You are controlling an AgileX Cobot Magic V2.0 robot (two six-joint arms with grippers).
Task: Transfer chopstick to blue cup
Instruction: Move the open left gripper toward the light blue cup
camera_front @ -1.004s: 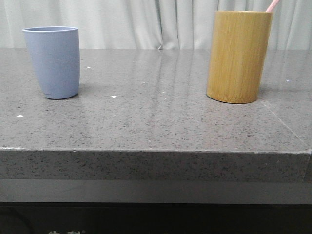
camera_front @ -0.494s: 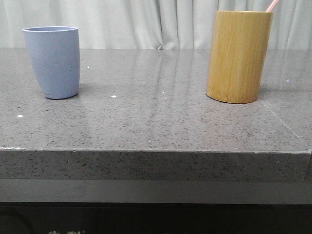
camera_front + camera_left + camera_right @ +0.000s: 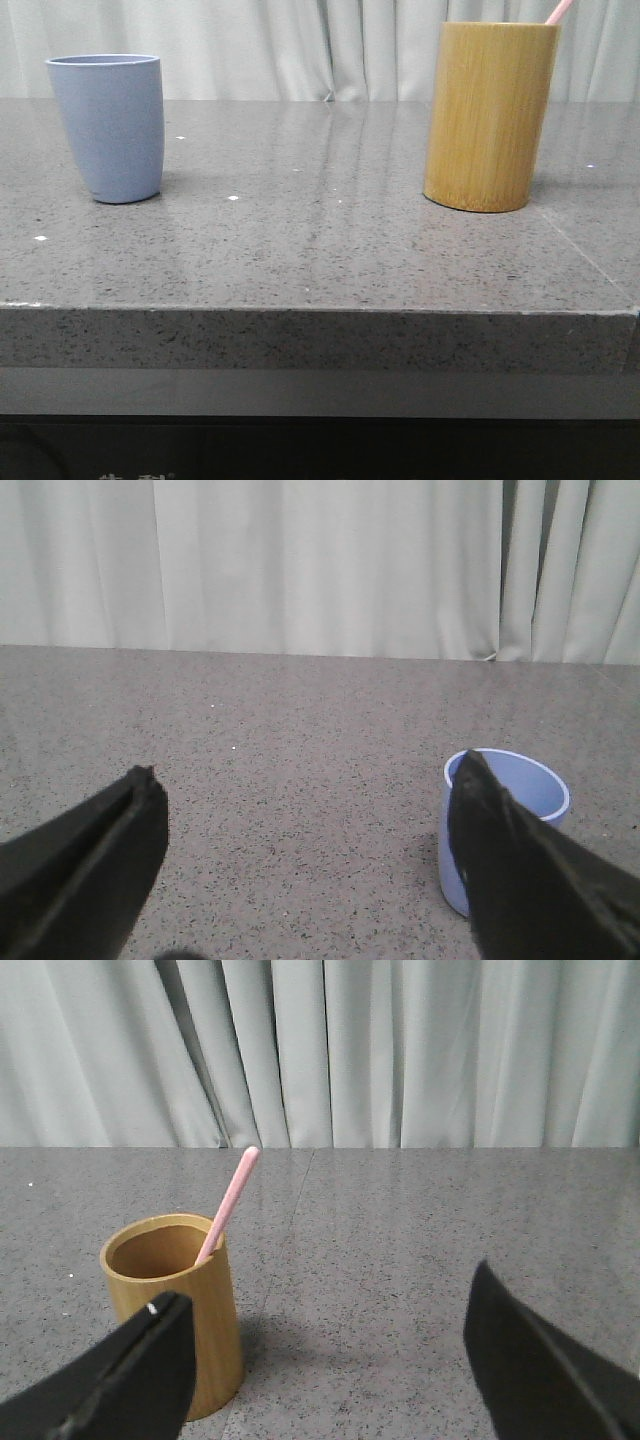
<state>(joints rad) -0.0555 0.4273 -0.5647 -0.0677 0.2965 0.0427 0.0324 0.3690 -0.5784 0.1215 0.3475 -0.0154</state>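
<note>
A pale pink chopstick [image 3: 229, 1203] leans in the tan bamboo holder [image 3: 184, 1310]; in the front view only its tip [image 3: 560, 11] shows above the holder [image 3: 488, 116] at the right. The blue cup [image 3: 107, 126] stands upright and empty at the left. My left gripper [image 3: 305, 815] is open above the counter, the blue cup [image 3: 520, 790] partly behind one finger. My right gripper [image 3: 325, 1330] is open, the holder just beyond one fingertip. Neither gripper shows in the front view.
The grey speckled counter [image 3: 320, 250] has a front edge close to the camera. Pale curtains [image 3: 300, 45] hang behind it. A seam runs across the counter near the holder [image 3: 585, 255].
</note>
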